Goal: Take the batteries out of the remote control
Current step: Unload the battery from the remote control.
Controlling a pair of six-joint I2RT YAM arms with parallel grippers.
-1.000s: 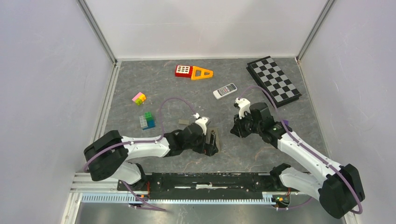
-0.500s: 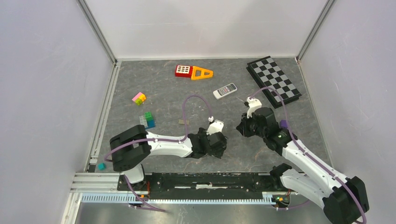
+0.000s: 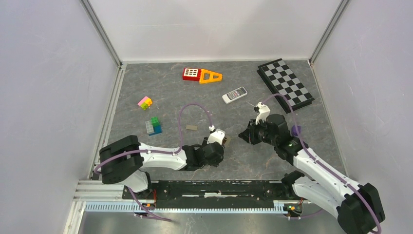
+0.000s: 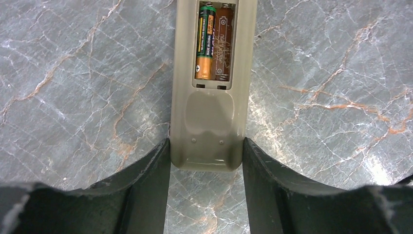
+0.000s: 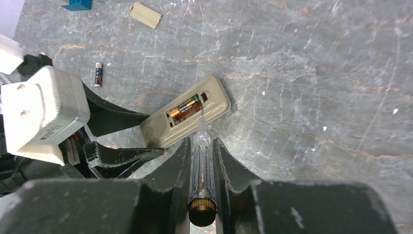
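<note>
Left gripper [image 4: 206, 146]: my jaws press on both sides of the near end of the remote control [image 4: 207, 122], gripping it.
Right gripper [image 5: 200, 141]: closed on the thin stick [image 5: 200, 161], tip at the open compartment.
Batteries [image 4: 214, 41]: two lie side by side in the compartment, near the middle of the table; one loose battery [image 5: 98, 74] lies apart, to the left.
Axis: the remote's length runs from my left jaws toward the far right, and the batteries lie along it.
Risk: I hold only one end, so prying could pivot or tip the remote. A slipping tip could flick a battery away.
</note>
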